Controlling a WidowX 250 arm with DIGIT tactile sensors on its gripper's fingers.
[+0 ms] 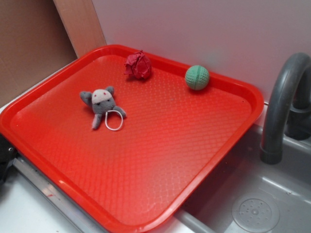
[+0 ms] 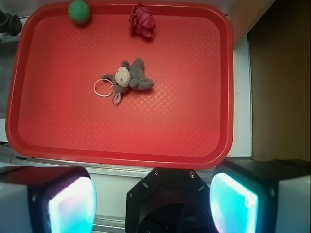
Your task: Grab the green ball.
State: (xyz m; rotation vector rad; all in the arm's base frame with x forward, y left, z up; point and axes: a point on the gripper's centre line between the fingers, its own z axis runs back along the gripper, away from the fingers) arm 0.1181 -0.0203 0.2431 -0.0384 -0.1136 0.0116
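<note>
The green ball [image 1: 197,77] is small, mint green and dimpled. It rests near the far right rim of the red tray [image 1: 160,160]. The wrist view has the green ball [image 2: 79,11] in the tray's top left corner. My gripper [image 2: 153,204] hangs high over the tray's near edge, far from the ball. It is open, its two glowing cyan pads [image 2: 73,206] stand wide apart, and nothing lies between them. The exterior view does not show the gripper.
A dark red crumpled wad [image 1: 138,65] lies left of the ball by the far rim. A small grey plush animal [image 1: 102,104] with a white ring sits mid-tray. A grey faucet [image 1: 282,107] and sink basin [image 1: 255,213] stand right of the tray.
</note>
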